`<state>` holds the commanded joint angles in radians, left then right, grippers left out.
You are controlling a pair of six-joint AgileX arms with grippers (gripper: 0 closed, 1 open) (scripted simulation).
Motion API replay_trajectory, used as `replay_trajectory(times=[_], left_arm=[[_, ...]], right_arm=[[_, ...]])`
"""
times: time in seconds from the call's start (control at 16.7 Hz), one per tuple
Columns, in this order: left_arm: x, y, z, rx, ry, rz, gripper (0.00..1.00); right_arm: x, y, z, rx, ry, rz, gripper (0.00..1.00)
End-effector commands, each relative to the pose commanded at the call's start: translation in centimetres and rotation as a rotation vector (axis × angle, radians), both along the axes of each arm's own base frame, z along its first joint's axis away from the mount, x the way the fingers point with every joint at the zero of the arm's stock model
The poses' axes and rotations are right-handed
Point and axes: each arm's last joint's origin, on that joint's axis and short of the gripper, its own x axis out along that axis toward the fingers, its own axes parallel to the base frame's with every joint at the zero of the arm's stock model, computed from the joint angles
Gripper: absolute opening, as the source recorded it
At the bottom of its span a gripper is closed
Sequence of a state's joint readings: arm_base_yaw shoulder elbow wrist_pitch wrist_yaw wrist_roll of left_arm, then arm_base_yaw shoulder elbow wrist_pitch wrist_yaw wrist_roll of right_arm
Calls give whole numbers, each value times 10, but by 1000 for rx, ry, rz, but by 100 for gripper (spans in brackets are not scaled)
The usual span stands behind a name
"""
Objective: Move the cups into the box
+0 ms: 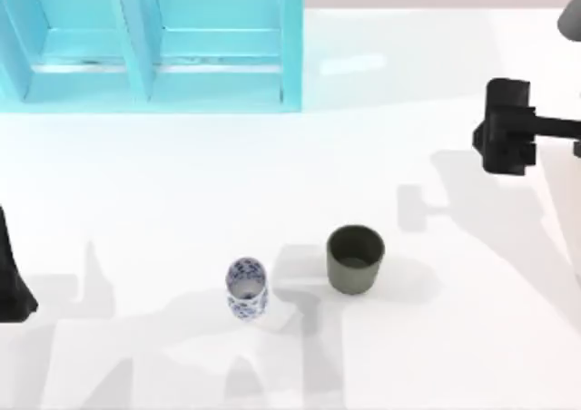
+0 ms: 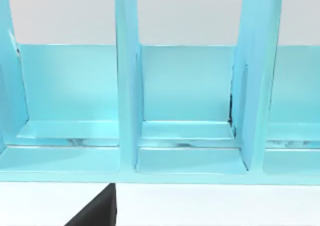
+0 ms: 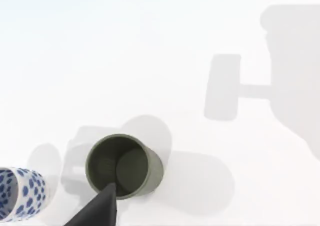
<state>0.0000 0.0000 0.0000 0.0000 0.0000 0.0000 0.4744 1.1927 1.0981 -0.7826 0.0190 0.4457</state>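
Two cups stand upright on the white table near its front middle. The white cup with a blue pattern (image 1: 246, 287) is on the left, and the wider olive-grey cup (image 1: 354, 259) is just right of it. Both show in the right wrist view, the olive-grey cup (image 3: 124, 165) with its empty inside and the patterned cup (image 3: 21, 193) at the picture's edge. The light blue box (image 1: 290, 43) with upright dividers sits at the back left. My right gripper (image 1: 505, 127) hangs over the table's right side, well apart from the olive-grey cup. My left arm (image 1: 11, 274) is parked at the left edge.
The left wrist view faces the box's divider walls (image 2: 127, 86) and its open compartments from the front. Wide bare tabletop (image 1: 272, 183) lies between the cups and the box. Arm shadows fall across the table's front and right.
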Motion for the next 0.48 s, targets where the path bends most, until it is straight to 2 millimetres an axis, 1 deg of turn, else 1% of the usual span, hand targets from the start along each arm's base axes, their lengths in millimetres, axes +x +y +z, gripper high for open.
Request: replay_trajectory(times=[0.12, 0.24, 0.36, 0.48], left_arm=[[0, 0, 0, 0, 0, 0, 100], [0, 0, 0, 0, 0, 0, 100], [0, 0, 0, 0, 0, 0, 100], [0, 0, 0, 0, 0, 0, 100]], right_arm=[[24, 36, 3, -31, 145, 12, 100], [45, 75, -1, -74, 275, 15, 100], [60, 115, -10, -122, 384, 12, 100], [69, 152, -23, -171, 472, 4, 100]])
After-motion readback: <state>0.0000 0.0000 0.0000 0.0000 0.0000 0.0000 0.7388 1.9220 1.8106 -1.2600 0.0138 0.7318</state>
